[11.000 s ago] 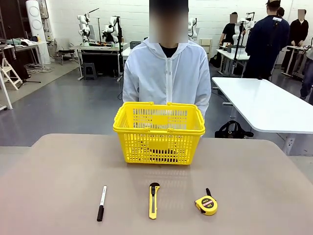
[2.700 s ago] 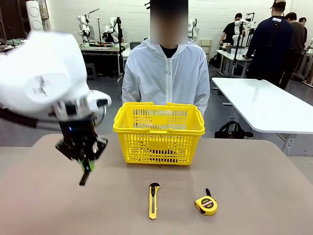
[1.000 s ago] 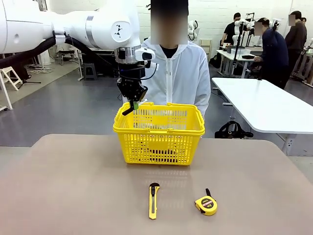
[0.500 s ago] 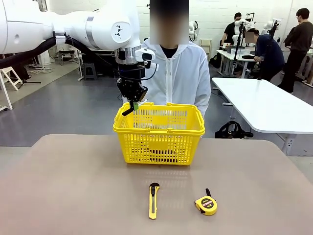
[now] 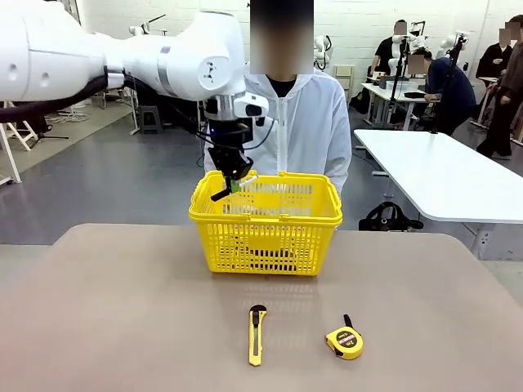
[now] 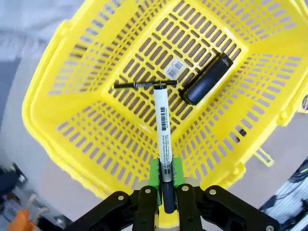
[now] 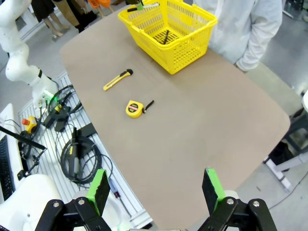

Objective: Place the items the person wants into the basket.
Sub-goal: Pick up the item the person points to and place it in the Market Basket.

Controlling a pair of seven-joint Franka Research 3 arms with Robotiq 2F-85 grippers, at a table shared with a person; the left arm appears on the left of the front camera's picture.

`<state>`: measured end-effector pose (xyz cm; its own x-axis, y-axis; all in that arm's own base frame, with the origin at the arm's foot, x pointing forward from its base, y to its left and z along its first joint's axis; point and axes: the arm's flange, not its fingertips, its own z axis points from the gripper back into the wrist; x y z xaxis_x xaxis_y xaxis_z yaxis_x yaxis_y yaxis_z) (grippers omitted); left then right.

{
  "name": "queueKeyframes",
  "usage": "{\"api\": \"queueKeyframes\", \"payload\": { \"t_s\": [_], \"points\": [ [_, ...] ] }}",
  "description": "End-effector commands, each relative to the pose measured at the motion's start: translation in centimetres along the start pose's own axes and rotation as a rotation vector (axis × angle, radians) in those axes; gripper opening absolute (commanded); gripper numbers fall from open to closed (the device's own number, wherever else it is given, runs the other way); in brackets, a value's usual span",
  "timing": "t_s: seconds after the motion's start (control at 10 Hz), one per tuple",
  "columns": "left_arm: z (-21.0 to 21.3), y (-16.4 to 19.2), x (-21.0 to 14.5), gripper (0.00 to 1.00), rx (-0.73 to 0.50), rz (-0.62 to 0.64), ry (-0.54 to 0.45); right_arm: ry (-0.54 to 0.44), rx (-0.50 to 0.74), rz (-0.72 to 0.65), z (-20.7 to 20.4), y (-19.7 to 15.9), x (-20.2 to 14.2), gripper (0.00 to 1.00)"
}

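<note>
Left gripper (image 6: 163, 185) is clamped on the marker (image 6: 162, 130), green pads (image 6: 155, 172) pinching it near the black-cap end, white barrel sticking out ahead of the fingers. In the front view the left gripper (image 5: 230, 181) hangs over the basket's (image 5: 265, 220) left-rear rim, marker tilted, cap end low-left. My read: it's holding over the opening so a release drops the marker inside rather than on the rim.

Marker: white barrel, printed barcode strip along its length, dark tip end pointing down at the basket floor. Held above the floor, not touching it as far as I can tell.

Basket (image 6: 96, 120): bright yellow, lattice walls and floor, barcode sticker on the bottom. Already lying in it: a thin dark rod-like item (image 6: 144, 85) and a thicker black cylindrical object (image 6: 207, 79), lying apart from each other.

Right gripper (image 7: 154, 190) is spread wide, holding nothing, parked well off the table edge, likely just out of the way.

Utility knife (image 5: 257, 333) and tape measure (image 5: 345, 340) sit on the table (image 5: 98, 310) in front of the basket, untouched. Person (image 5: 279, 126) stands just behind the basket.
</note>
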<state>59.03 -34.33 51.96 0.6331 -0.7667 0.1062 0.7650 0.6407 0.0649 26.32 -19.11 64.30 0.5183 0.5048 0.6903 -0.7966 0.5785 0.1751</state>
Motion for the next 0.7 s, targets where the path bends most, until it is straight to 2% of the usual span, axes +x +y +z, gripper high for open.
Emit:
{"api": "queueKeyframes", "payload": {
  "t_s": [0.0, 0.2, 0.6],
  "points": [
    [-1.9, 0.5, 0.9, 0.12, 0.038, -0.103, -0.023, -0.033, 0.015, 0.011, -0.1, 0.0, 0.1, 1.0],
    [-4.0, 1.4, 2.2, 0.12, 0.017, -0.161, 0.022, -0.033, 0.015, 0.011, -0.1, 0.0, 0.1, 1.0],
    [-7.4, 1.5, 3.4, 0.12, -0.03, -0.191, 0.07, -0.033, 0.015, 0.011, -0.1, 0.0, 0.1, 1.0]
  ]
}}
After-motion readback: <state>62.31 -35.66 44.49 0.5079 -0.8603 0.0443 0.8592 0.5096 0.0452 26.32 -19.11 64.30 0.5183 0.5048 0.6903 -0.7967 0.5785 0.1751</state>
